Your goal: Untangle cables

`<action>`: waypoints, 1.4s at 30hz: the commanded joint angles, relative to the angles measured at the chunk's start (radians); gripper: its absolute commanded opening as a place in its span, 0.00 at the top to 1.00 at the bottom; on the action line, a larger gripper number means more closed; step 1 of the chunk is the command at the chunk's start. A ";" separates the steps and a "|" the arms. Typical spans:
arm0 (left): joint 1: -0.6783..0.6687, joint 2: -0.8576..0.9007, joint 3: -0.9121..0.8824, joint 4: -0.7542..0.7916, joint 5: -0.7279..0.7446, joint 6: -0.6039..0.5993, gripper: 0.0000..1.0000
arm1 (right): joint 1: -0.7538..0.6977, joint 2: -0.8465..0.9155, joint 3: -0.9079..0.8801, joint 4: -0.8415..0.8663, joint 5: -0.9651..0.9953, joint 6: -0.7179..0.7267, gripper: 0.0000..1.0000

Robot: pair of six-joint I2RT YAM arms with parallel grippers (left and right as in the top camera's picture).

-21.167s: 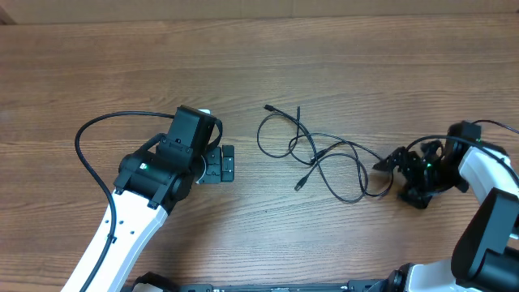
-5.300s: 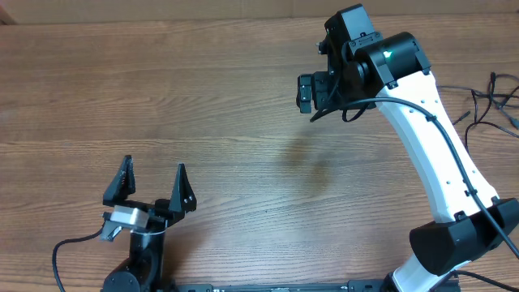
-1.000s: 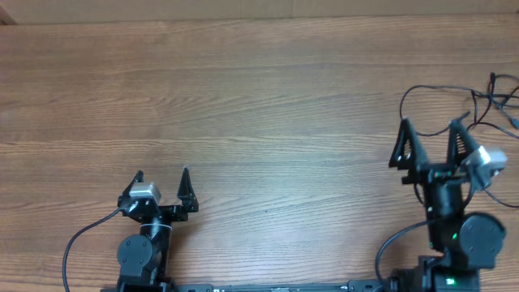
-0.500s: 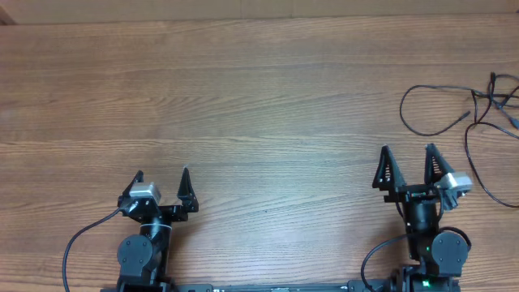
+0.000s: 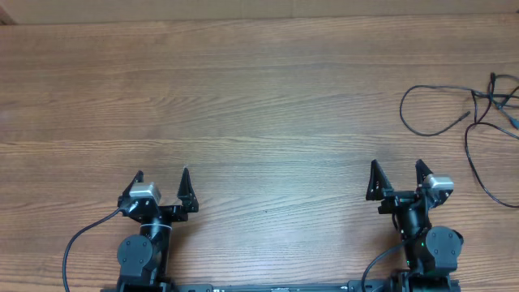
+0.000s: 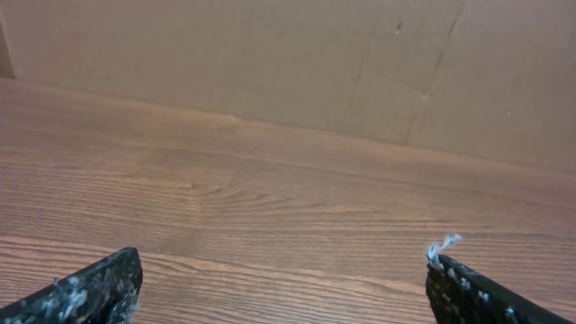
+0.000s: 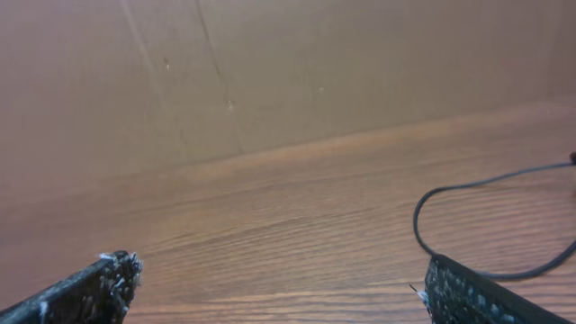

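The thin black flexible cables (image 5: 404,105) lie on the brown wood-grain table (image 5: 259,97) at the upper right of the overhead frame. One cord forms an open loop (image 5: 422,87) that ends in a small plug. A second cord (image 5: 469,154) runs down the far right edge, and its end leaves the frame. The two appear to cross near the top right corner, where the plug ends bunch together. How they wind there is too small to tell.

The left gripper (image 5: 162,174) sits at the lower left, its jaws spread wide with nothing between them. The right gripper (image 5: 396,166) sits at the lower right, equally wide and empty, well apart from the cords. Its wrist camera catches part of the loop curving in at the right of its frame, below a plain brown cardboard wall (image 7: 270,72).

The cords look very light and limp, so they will likely sag, drag and slide over the smooth wood rather than hold a shape. Being much thinner than the fingers, they call for a full pinch. A plug end looks the firmer hold. It is stiff and thicker, and pulling from it would draw the cord out through the crossing. A grip in the middle of the loop would be easier to reach but may tighten the crossing.
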 commanded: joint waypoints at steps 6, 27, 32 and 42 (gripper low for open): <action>0.006 -0.008 -0.003 0.001 0.009 0.016 0.01 | -0.006 -0.037 -0.011 -0.003 -0.013 -0.182 0.00; 0.006 -0.008 -0.003 0.001 0.009 0.016 0.00 | -0.006 -0.037 -0.010 -0.002 -0.011 -0.182 0.00; 0.006 -0.008 -0.003 0.001 0.009 0.016 0.00 | -0.006 -0.037 -0.010 -0.002 -0.011 -0.182 0.00; 0.006 -0.008 -0.003 0.001 0.009 0.016 0.01 | -0.006 -0.037 -0.010 -0.002 -0.011 -0.182 0.00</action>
